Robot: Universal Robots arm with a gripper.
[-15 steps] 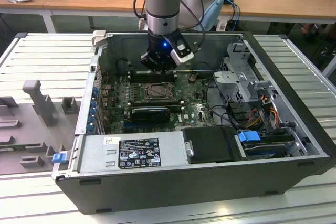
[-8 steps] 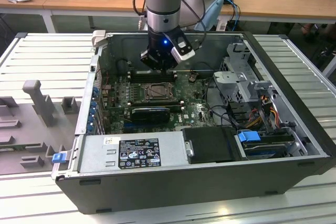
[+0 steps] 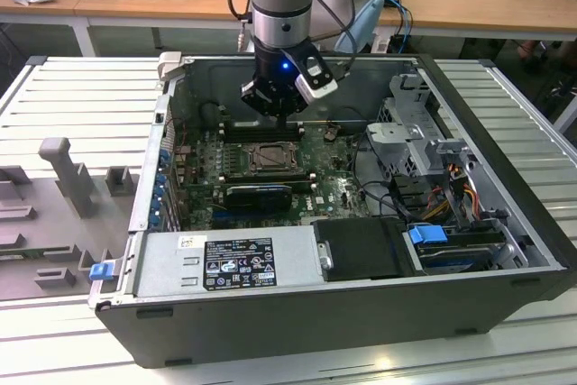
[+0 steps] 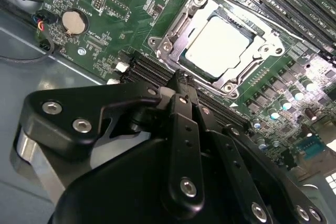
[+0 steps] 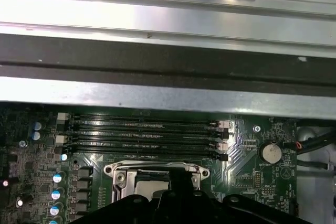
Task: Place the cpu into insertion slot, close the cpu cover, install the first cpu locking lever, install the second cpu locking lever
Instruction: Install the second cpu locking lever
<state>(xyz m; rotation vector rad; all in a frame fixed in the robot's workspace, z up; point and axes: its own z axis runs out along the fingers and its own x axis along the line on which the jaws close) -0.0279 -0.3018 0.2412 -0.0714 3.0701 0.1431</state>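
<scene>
Cover [image 4: 220,40] already lies flat over the cpu [image 4: 218,43] in its slot, thin stiff springy metal, so your gripper [image 4: 181,85], fingers together and empty, should press only its rim.

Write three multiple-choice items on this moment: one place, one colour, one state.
1. Where is the cpu? A in the insertion slot; B on a desk; C outside the case.
2. What colour is the motherboard? A red; B green; C white.
3. How is the cpu cover? A raised upright; B taken off; C lying down over the cpu.
Answers: A, the second wrist view shows the cpu seated in the insertion slot; B, the board around it is green; C, the cpu cover lies flat, framing the cpu.
</scene>
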